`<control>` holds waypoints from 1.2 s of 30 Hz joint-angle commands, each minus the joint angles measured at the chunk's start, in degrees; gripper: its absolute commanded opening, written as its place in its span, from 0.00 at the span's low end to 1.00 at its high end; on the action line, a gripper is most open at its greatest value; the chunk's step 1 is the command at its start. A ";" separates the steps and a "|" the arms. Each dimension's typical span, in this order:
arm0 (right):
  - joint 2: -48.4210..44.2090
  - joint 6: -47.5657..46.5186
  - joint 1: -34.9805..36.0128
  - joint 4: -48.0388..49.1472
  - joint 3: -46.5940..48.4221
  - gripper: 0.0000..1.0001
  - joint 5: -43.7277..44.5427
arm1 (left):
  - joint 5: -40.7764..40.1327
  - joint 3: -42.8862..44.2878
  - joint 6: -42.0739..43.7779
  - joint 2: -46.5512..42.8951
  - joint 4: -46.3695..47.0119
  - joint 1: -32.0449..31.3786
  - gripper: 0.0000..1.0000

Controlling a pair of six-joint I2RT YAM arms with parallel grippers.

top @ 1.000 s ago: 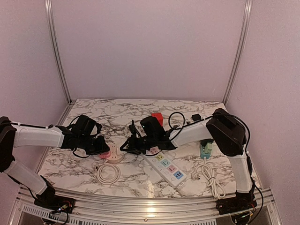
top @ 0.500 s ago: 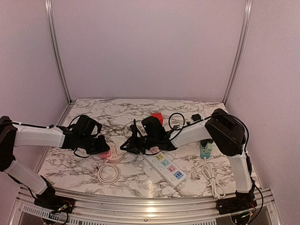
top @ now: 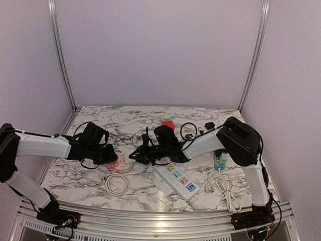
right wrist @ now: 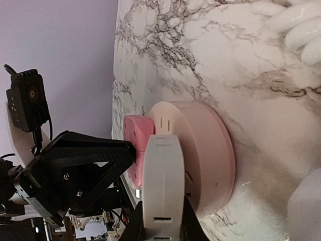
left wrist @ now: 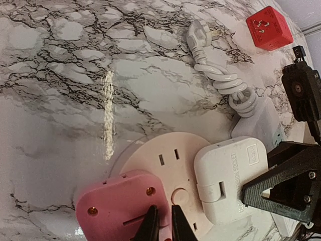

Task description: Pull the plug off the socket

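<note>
Left hand [left wrist: 163, 224] pinches the pink plug [left wrist: 118, 206], right hand [right wrist: 161, 228] clamps the white plug [right wrist: 161, 170], which should pull straight off the round socket [right wrist: 203, 145].

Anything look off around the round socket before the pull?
Nothing stands out. The white plug and pink plug both look seated on the round socket. No cracks or spills show, and the right fingers sit on either side of the white plug.
</note>
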 commanded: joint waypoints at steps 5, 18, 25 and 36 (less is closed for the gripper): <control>-0.54 2.83 1.49 12.95 1.57 0.00 -5.76 | -0.74 -3.40 -0.40 7.24 -8.90 -1.69 0.12; -0.38 3.53 1.60 15.28 3.16 0.00 -6.81 | -1.11 -4.16 -1.41 8.50 -8.38 -3.03 0.12; -0.55 4.69 1.59 17.42 3.26 0.00 -7.25 | -1.20 -5.00 -1.81 9.31 -7.43 -3.28 0.12; -1.34 5.12 1.58 19.07 3.27 0.00 -7.26 | -1.51 -5.28 -2.18 10.08 -6.99 -3.95 0.12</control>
